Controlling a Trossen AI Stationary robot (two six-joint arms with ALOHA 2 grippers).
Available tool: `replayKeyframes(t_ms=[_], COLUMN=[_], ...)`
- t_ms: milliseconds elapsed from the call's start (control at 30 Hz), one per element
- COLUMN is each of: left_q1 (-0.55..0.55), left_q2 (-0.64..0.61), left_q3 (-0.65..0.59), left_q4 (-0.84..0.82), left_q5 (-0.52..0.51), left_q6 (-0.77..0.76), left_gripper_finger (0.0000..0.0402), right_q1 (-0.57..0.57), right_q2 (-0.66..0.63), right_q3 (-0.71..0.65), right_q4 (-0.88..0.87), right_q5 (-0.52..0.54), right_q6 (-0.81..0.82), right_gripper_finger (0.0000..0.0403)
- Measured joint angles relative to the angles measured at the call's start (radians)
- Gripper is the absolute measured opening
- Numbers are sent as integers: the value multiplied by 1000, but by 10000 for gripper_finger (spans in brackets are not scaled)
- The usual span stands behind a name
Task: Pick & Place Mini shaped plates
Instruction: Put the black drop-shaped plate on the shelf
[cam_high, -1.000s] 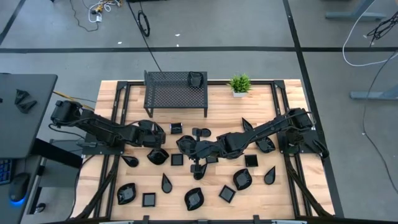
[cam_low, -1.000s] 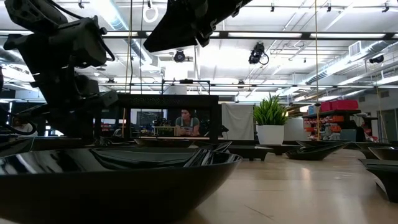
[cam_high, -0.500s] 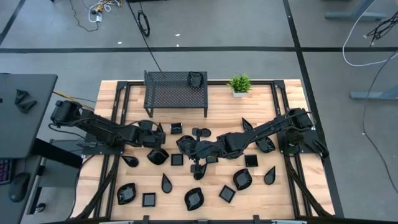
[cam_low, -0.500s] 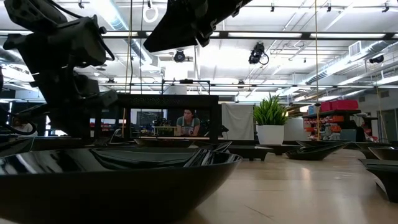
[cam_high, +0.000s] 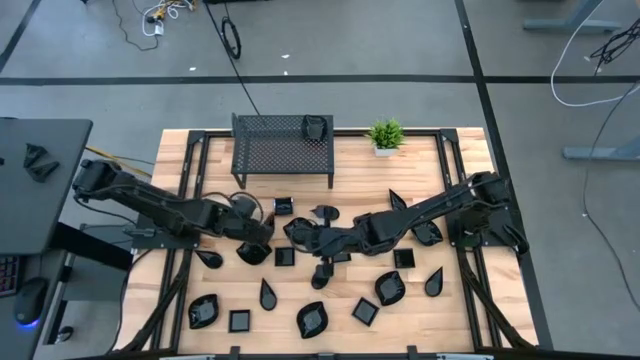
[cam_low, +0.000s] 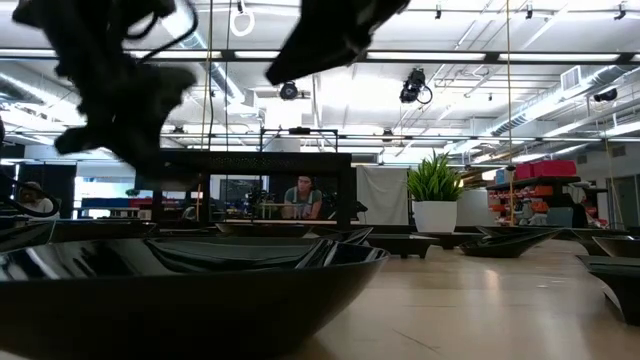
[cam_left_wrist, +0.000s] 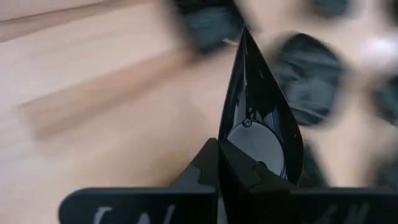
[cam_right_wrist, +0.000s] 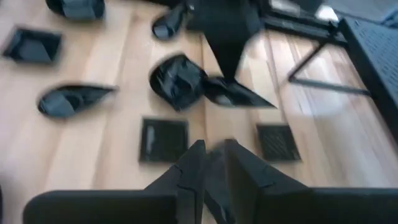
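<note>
The wooden table (cam_high: 170, 150) carries everything, and near its far edge stands the black mesh rack (cam_high: 283, 148), with one dark dish (cam_high: 316, 127) resting on its top at the corner nearest the small green potted plant (cam_high: 385, 135), which stands just beside the rack. The two dark arms reach in from opposite sides and nearly meet over the table's middle. The mini shaped plates (cam_high: 312, 320) lie scattered over the near half of the table in teardrop, square and wavy-rimmed forms, most of them apart from one another, with a few more gathered under and around the arms. The left gripper (cam_high: 262, 228) hangs over the middle-left of the table, clenched on a teardrop plate (cam_left_wrist: 261, 121); in the left wrist view the plate stands on edge between the fingers (cam_left_wrist: 239, 171), its point reaching away from them and the blurred tabletop well behind it. The right gripper (cam_high: 305, 233) sits just beside the left one near the centre; its fingers (cam_right_wrist: 189, 168) stand close together with a narrow gap, and I cannot tell whether anything lies between them. Past them the right wrist view shows a wavy-rimmed plate (cam_right_wrist: 177, 81) and two square plates (cam_right_wrist: 163, 139) flat on the wood. In the low view a large glossy dish (cam_low: 190, 285) fills the foreground, and a person (cam_low: 299, 196) sits far behind the table.
</note>
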Motion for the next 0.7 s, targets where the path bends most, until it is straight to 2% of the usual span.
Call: replayKeyframes(t_ms=[167, 233, 333, 433, 500, 567, 700], left_q1=[-2, 25, 107, 233, 338, 454, 682], left_q2=[-64, -87, -106, -106, -103, -100, -99], left_q3=[136, 206, 325, 443, 500, 524, 522], left_q4=[-30, -75, -220, -404, -468, -469, -418], left_q5=[106, 85, 1, -72, -107, -115, -68], left_q6=[187, 251, 329, 411, 479, 565, 701], left_gripper_finger=[7, 5, 3, 3, 3, 3, 3], right_q1=[1, 5, 14, 24, 32, 39, 49], right_q2=[-44, -47, -47, -47, -46, -46, -45], right_q3=[-1, -19, -62, -115, -136, -148, -161], right_q4=[-122, -119, -83, -14, -3, 21, 44], right_q5=[8, 9, 8, 8, 8, 8, 8], right_q6=[51, 65, 79, 94, 106, 111, 112], right_gripper_finger=[61, 61, 61, 61, 61, 61, 61])
